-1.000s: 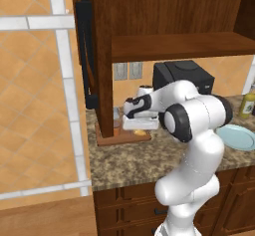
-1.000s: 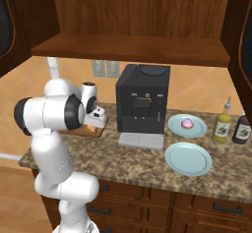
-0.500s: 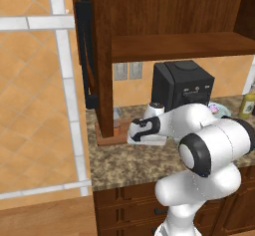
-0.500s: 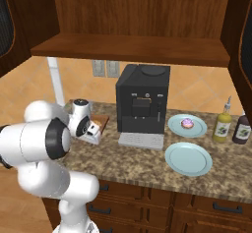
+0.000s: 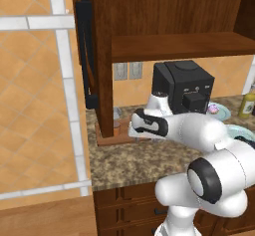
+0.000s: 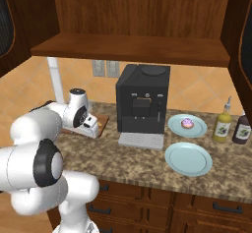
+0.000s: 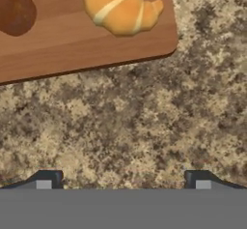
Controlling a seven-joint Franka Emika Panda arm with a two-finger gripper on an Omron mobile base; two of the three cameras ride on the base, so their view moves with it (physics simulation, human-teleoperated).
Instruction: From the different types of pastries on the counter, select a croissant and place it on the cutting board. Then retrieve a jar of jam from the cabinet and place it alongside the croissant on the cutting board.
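Right base view has the cabinet largest of all, its thick shelf spanning the wall above the speckled surface. Under the shelf stands the black coffee machine. To its right lie two pale blue plates, the far one carrying a pinkish-purple pastry, the near one bare. A yellow-green bottle and a darker one stand at the surface's right end. Left of the machine lies the cutting board, flat on the surface. In the hand view the croissant rests on the board near its corner, and a dark round shape at the board's far edge is probably the jam jar, though it is cropped. My end effector hovers over bare granite just beside the board, fingers spread wide apart with nothing between them.
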